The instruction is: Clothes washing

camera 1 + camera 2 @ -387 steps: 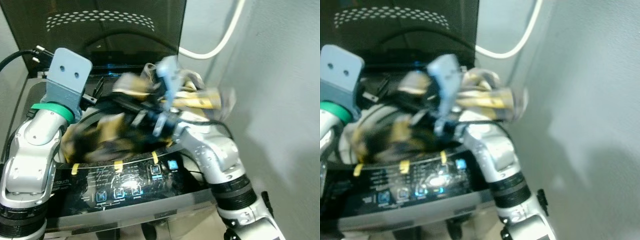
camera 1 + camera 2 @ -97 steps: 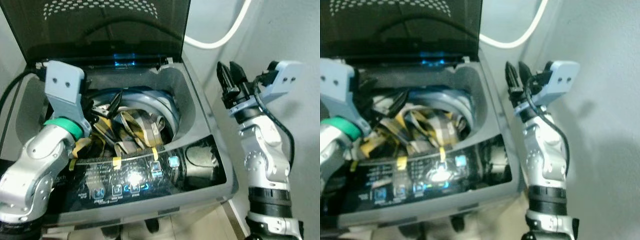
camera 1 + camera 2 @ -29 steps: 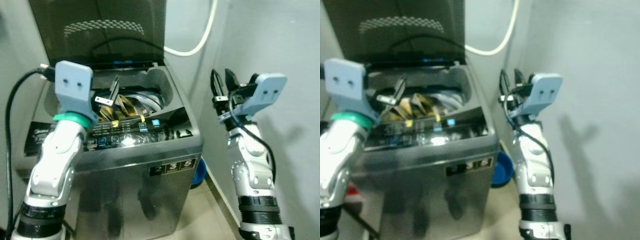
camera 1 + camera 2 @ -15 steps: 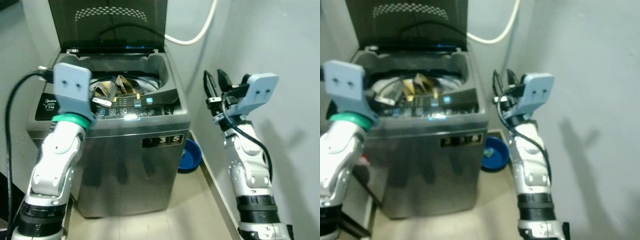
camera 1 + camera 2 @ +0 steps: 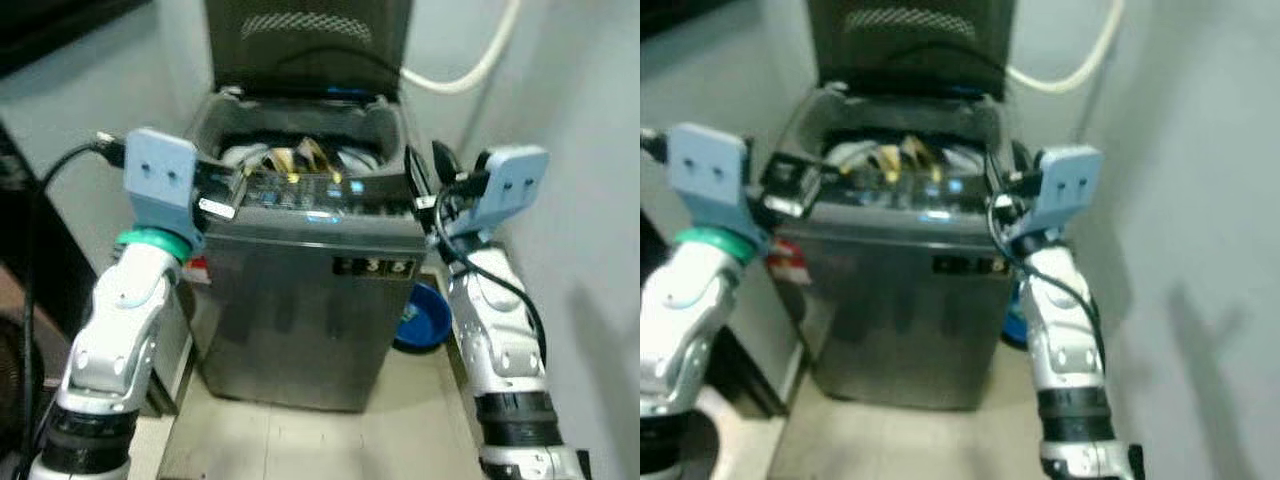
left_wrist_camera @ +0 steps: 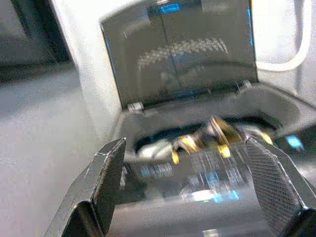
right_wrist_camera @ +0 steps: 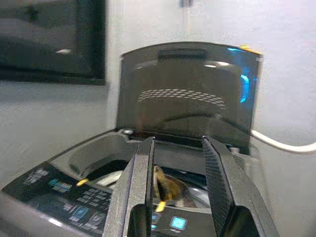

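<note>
Loaded and lid up: yellow-striped clothes (image 5: 290,157) piled in the top-load washing machine (image 5: 310,290) ahead of the open, empty left pincer (image 6: 197,187) and right pincer (image 7: 177,182), backing and turning away likely next.

Grey washer (image 5: 310,300), yellow-striped clothes (image 5: 296,156), blue basin (image 5: 425,315).

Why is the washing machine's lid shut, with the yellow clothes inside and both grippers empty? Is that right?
Not quite: the lid is open, standing upright behind the tub, as the left eye view shows. The yellow clothes do lie inside the washing machine, and the left gripper and right gripper are both open and empty.
</note>
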